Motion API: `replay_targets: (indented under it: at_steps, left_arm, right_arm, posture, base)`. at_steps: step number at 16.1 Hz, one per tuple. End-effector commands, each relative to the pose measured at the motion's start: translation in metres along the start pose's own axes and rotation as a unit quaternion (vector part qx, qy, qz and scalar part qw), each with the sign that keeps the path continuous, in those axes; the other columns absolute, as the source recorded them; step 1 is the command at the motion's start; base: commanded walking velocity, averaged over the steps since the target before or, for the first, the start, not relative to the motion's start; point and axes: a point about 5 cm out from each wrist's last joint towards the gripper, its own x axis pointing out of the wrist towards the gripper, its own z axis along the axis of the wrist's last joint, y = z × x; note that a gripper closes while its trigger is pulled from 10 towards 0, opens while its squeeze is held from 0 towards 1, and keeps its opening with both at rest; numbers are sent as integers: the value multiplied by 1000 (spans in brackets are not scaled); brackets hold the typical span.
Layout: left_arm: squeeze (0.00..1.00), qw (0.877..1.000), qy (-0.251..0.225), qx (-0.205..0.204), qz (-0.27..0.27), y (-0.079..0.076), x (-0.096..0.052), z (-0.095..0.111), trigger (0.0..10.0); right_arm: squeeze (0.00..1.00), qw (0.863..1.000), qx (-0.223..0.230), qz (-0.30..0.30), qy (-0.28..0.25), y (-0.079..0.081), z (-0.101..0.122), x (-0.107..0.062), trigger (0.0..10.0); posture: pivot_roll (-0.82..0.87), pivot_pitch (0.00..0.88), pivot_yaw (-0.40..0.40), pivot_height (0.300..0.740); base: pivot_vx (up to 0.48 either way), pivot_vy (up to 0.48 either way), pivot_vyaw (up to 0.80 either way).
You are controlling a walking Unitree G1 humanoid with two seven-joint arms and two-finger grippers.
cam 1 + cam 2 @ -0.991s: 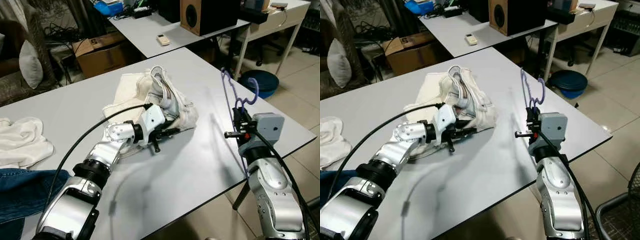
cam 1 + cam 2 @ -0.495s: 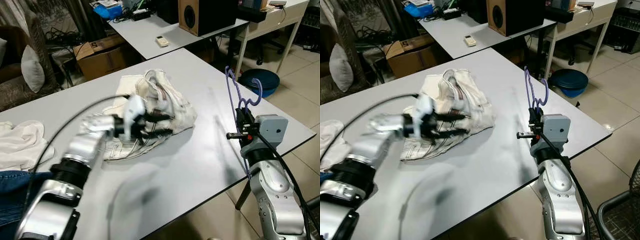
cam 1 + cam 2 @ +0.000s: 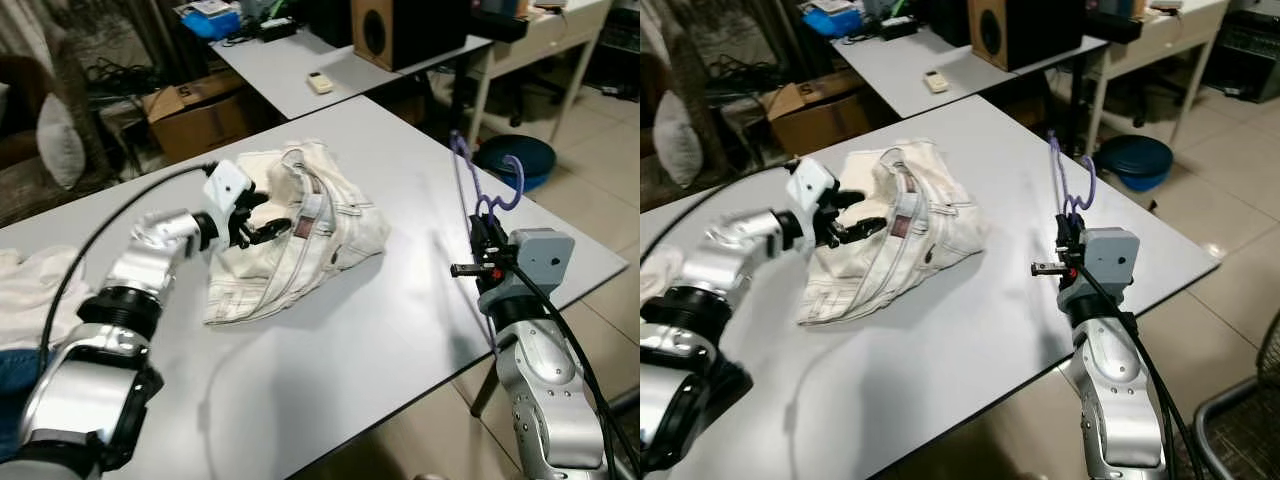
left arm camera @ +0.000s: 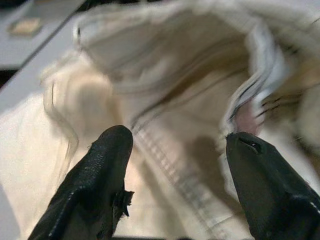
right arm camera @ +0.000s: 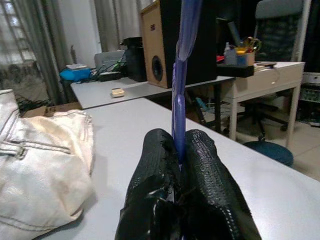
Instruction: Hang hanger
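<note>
Cream trousers (image 3: 300, 240) lie crumpled in the middle of the grey table (image 3: 340, 340). My left gripper (image 3: 268, 218) is open over their left part, beside the waistband; in the left wrist view its two black fingers (image 4: 100, 180) spread wide above the cream cloth (image 4: 170, 125). Near the table's right edge my right gripper (image 3: 484, 240) is shut on a purple wire hanger (image 3: 478, 185), held upright with the hook up. In the right wrist view the purple hanger (image 5: 181, 60) rises from between the closed fingers (image 5: 155, 190).
A second grey table (image 3: 290, 70) with a remote stands behind, with a wooden speaker (image 3: 400, 30) at the back right. A cardboard box (image 3: 190, 110) sits on the floor at the back left. White cloth (image 3: 25, 290) lies at the table's left edge. A blue bin (image 3: 520, 160) stands on the floor right.
My left arm has swung left and up off the table, and its gripper now hovers at the trousers' left side. The trousers have spread flatter. The right gripper keeps the hanger still.
</note>
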Motion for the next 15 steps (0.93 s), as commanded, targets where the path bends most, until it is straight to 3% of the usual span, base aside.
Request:
replay_targets:
  at_steps: [1,6,8,9,10,11,15]
  left_arm:
    - [0,998,-26,-34,-36,-4,3,3,10000]
    - [0,987,-65,-87,-120,-26,13,-4,10000]
    - [0,988,-46,-71,-127,-31,14,-11,10000]
    - [0,993,-10,-52,-107,-32,16,-21,6314]
    - [0,994,-2,-49,-97,-31,17,-23,3529]
    - [0,995,-10,-57,-82,-31,18,-23,0]
    - [0,986,-69,-125,-90,-29,17,-15,0]
  right_arm:
    - [0,999,7,1,44,2,-17,-4,10000]
    - [0,999,5,0,43,1,-17,-5,10000]
    - [0,999,4,1,42,1,-16,-4,10000]
    - [0,999,3,4,41,2,-16,-3,10000]
    - [0,999,3,5,40,2,-16,-2,10000]
    - [0,999,3,6,40,2,-16,-2,10000]
    - [0,999,3,14,42,4,-18,-3,10000]
  posture:
    - [-201,0,211,740]
    - [-213,0,212,740]
    - [-213,0,212,740]
    - [-214,0,209,740]
    - [-214,0,209,740]
    - [-216,0,206,740]
    - [-214,0,205,740]
  base:
    - [0,0,0]
    - [0,0,0]
    - [0,0,0]
    - [0,0,0]
    - [0,0,0]
    - [0,0,0]
    - [0,0,0]
